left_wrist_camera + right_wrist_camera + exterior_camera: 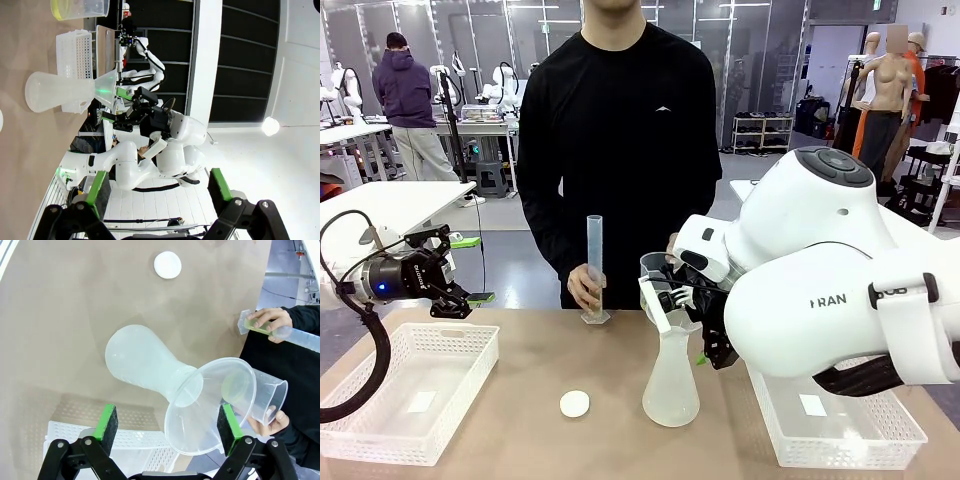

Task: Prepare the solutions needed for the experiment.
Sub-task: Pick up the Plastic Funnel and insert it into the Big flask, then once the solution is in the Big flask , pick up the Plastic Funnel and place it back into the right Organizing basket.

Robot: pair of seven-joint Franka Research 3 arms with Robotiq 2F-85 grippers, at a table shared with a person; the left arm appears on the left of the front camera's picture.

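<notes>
Two white perforated trays are on the table: the left tray (pixel 420 328) and the right tray (pixel 840 452). There is one frosted Erlenmeyer flask (pixel 140 360), one clear funnel (pixel 200 425), one graduated cylinder (pixel 594 260), one clear beaker (pixel 272 392) and one small white round cap (pixel 167 264). The yellow-green solutions number two: the cylinder's portion (pixel 257 325) and the beaker's portion (pixel 232 387). Two grippers are in view, the left gripper (pixel 159 172) and the right gripper (pixel 167 407). The person shows two hands: the cylinder hand (pixel 270 319) and the beaker hand (pixel 265 425).

Bright, even overhead light; wrist views bend at edges.
</notes>
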